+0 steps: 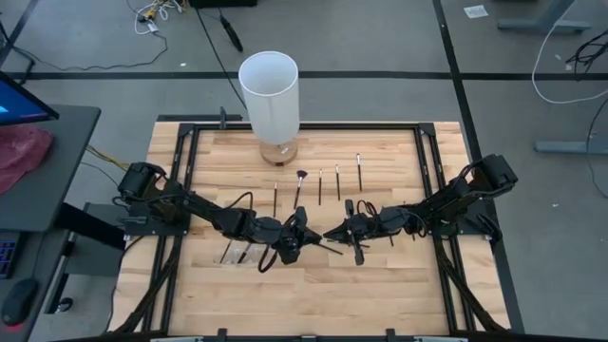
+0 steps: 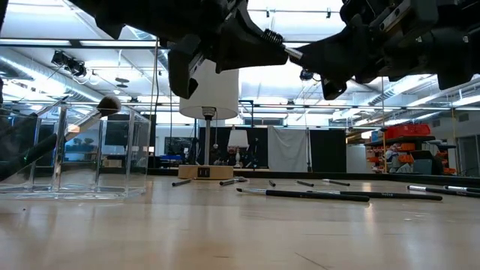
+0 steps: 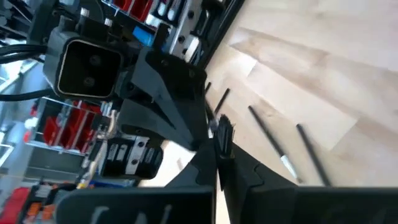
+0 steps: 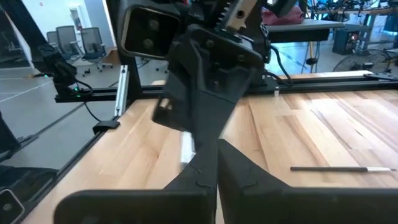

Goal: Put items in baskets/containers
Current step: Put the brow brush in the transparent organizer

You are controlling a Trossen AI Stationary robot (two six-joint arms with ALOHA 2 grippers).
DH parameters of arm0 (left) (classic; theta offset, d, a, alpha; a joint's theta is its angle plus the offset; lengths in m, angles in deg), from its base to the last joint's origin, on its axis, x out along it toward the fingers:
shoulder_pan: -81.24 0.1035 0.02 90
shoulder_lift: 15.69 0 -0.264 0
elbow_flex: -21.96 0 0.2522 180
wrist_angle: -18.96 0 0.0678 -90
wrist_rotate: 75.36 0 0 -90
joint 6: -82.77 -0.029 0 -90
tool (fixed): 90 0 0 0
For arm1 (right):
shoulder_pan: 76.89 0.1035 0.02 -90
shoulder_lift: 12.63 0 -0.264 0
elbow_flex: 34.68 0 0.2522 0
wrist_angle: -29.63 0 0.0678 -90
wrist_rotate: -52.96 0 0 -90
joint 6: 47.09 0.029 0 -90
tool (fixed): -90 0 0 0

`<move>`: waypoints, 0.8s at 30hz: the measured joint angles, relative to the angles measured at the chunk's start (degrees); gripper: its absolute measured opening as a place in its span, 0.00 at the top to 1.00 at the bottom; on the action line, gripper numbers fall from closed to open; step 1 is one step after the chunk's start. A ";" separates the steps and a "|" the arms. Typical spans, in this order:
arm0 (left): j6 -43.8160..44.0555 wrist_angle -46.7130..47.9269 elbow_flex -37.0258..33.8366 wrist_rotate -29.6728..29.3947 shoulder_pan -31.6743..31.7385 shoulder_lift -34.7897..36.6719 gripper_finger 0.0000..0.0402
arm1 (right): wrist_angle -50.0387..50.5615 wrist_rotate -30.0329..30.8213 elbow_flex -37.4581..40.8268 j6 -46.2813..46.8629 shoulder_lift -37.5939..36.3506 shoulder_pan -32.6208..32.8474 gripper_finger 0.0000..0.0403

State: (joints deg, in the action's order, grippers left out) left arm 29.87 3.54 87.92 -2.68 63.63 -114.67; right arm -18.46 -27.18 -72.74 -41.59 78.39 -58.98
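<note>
Both hands meet near the desk centre, raised above it. The left hand is closed on a brush, bristle end sticking out past the fingertips. The right hand, at its 3 o'clock, is closed too, tip to tip with the left; whether it also pinches that brush I cannot tell. The clear container sits at the left hand's 8 o'clock with brushes in it. More brushes lie in a row at 12 o'clock, below the white cylinder.

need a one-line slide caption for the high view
Both arms meet mid-table, left claw and right claw shut tip to tip over a brush; more brushes lie below the white cylinder.
</note>
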 joint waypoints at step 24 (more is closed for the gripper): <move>44.76 85.51 23.01 -1.94 -6.09 21.16 1.00 | 24.36 6.21 0.04 -1.65 -20.52 0.15 0.99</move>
State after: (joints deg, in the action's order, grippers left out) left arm 74.64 89.05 110.93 -4.62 57.54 -93.51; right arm 5.90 -20.97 -72.69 -43.24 57.87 -58.83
